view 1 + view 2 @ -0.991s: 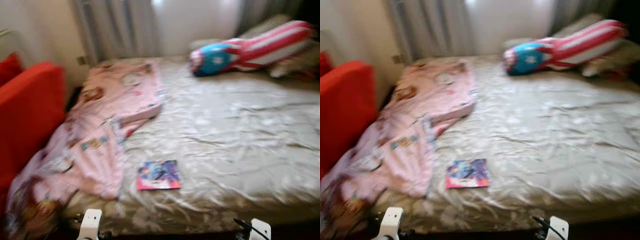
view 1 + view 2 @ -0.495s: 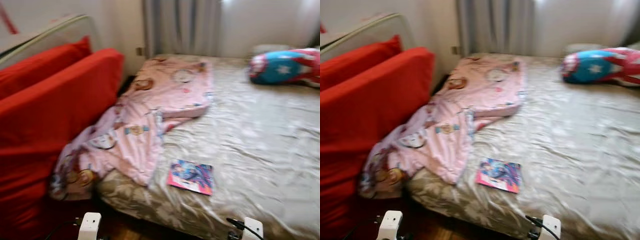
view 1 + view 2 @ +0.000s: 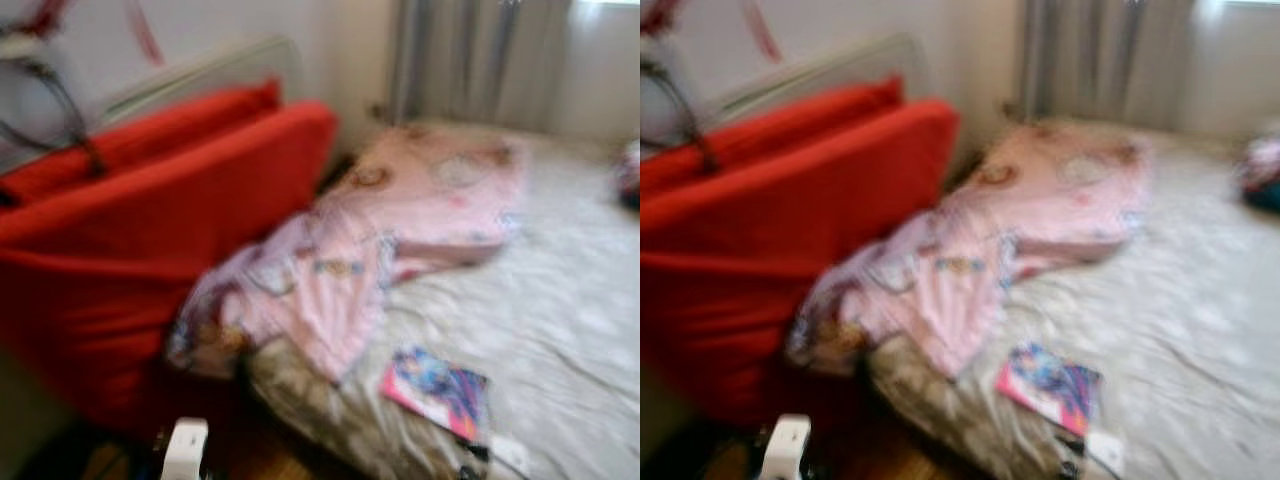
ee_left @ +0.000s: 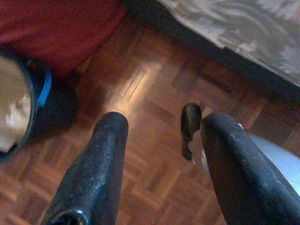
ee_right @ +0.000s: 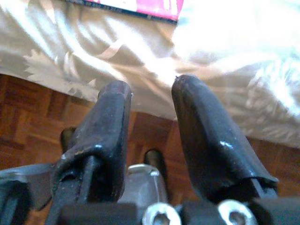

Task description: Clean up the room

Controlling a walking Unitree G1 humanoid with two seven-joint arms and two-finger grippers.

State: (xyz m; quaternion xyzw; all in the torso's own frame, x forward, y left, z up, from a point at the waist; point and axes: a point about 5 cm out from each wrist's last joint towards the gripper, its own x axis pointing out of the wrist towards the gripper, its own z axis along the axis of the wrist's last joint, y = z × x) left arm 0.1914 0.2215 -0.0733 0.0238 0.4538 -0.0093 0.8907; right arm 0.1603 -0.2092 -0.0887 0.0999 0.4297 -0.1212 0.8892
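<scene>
A pink children's blanket (image 3: pixel 400 240) printed with cartoon figures lies rumpled along the left side of the bed (image 3: pixel 570 310), its upper part spread flat toward the grey curtains (image 3: pixel 470 60) and its lower end bunched and spilling over the bed's near corner toward the floor. Just beside that hanging end, near the bed's front edge, a small picture book (image 3: pixel 440 388) with a pink and blue cover lies flat on the shiny beige bedspread; its pink edge also shows beyond the right gripper (image 5: pixel 150 96), whose two black fingers stand slightly apart with nothing between them, held low in front of the bedspread's leaf-patterned drape and above the wooden parquet floor (image 5: pixel 28 122). To the left of the bed stand large red-covered slabs (image 3: pixel 150 260), like mattresses or big cushions, propped upright, close against the blanket's drooping end. The left gripper (image 4: pixel 159 126) hangs low over the parquet with its fingers well apart and empty. Near it on the floor sits a dark round container (image 4: pixel 18 108) with a blue band at its rim; something pale lies inside, too blurred to identify. Both head views are smeared with motion blur.
</scene>
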